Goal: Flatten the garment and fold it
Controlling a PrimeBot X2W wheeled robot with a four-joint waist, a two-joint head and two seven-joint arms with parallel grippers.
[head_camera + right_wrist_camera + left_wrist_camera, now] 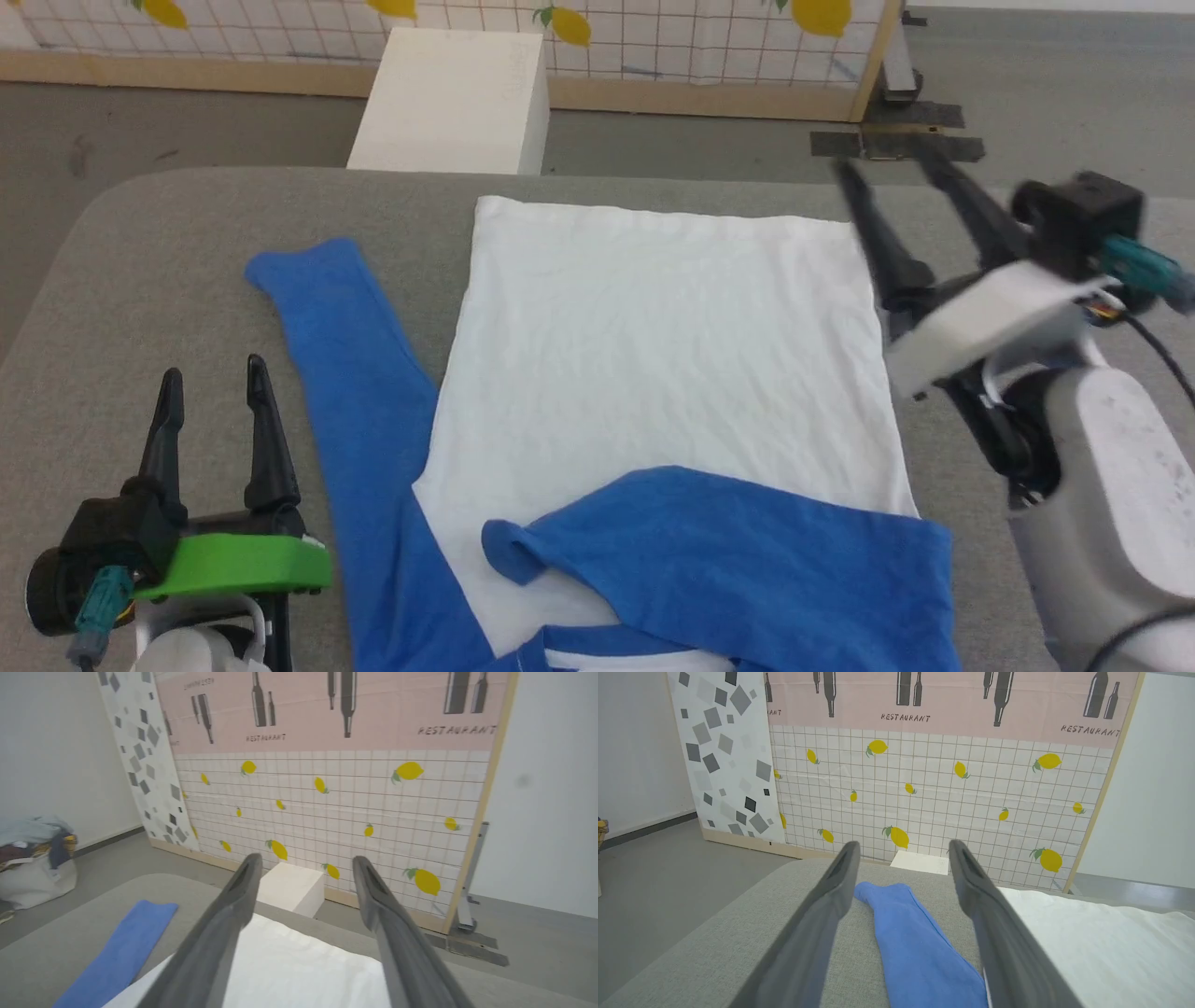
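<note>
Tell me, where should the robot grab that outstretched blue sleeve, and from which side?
At the cuff of the sleeve, coming from its outer left edge with the open left gripper. It lies flat and straight, so that free end should lift over the white body.

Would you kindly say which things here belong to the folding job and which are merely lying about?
Job: soft white shirt with blue sleeves; left end effector; right end effector.
Lying about: white rectangular box; cream bag of clothes; lemon-print panel.

The right gripper (306, 859), two long dark fingers spread apart, points over the soft white-bodied shirt (289, 970), its bright blue sleeve (121, 947) flat on the grey fabric table (46, 961), a white rectangular block (292, 889) beyond.
</note>
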